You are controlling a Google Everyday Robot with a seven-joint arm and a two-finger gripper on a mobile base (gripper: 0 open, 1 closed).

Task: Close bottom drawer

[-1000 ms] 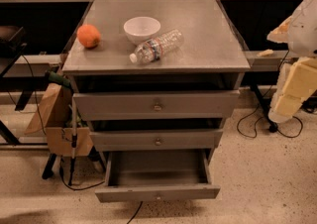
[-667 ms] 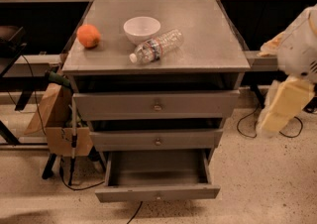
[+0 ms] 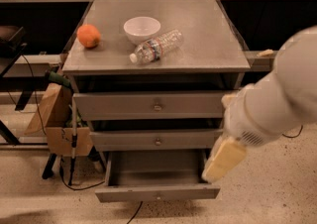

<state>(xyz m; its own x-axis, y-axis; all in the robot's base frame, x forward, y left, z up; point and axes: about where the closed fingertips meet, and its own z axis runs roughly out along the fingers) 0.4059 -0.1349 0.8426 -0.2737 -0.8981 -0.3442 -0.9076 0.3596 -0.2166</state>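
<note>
Since the earlier frame, the gripper has travelled from the right edge of the view, at top-drawer height, down and inward to the cabinet's lower right front. The white arm now covers much of the right side of the view.

Gripper: cream-coloured, angled downward and to the left. Its tip lies over the right front corner of the bottom drawer. Contact with the drawer cannot be confirmed. Whether the gripper is apart or together cannot be told. Nothing is seen held.

Bottom drawer: pulled well out from the cabinet, its interior exposed and nothing seen inside. The narrow front panel sits forward of the two fronts above it, with a small knob at its centre.

Middle drawer: front flush with the cabinet, shut.

Top drawer: front flush, shut.

Cabinet top: carries an orange at the left, a white bowl upright near the centre, and a plastic bottle lying on its side just in front of the bowl.

Left of the cabinet: a cardboard box stands against its side, on the speckled floor.
</note>
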